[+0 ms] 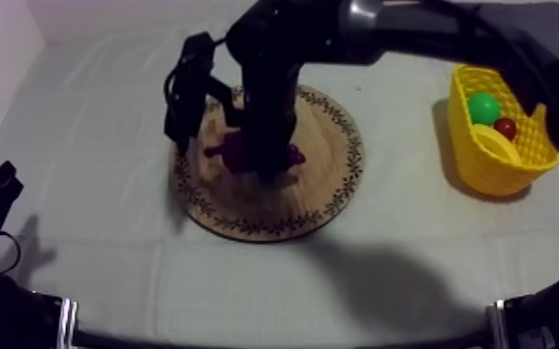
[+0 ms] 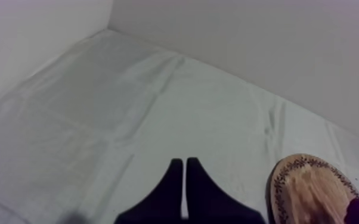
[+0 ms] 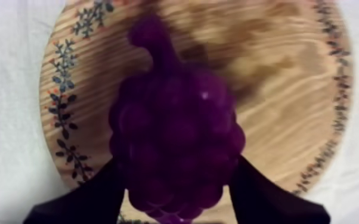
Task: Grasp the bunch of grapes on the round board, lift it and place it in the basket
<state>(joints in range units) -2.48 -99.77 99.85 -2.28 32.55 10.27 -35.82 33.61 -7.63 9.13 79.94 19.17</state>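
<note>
Right jaws seemingly clasp the purple bunch of grapes (image 3: 176, 137) just above the round wooden board (image 3: 289, 89); a shallow grip may slip. Left jaws clenched, empty.

The bunch of grapes (image 3: 176, 137) is held just above the wooden board (image 1: 325, 190). The basket (image 1: 506, 165), well right of the board, holds toy fruit (image 1: 484, 108).

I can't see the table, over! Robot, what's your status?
Right tool shut on bunch of grapes, at wooden board. Left tool shut, over the cloth. Nothing between board and yellow basket.
</note>
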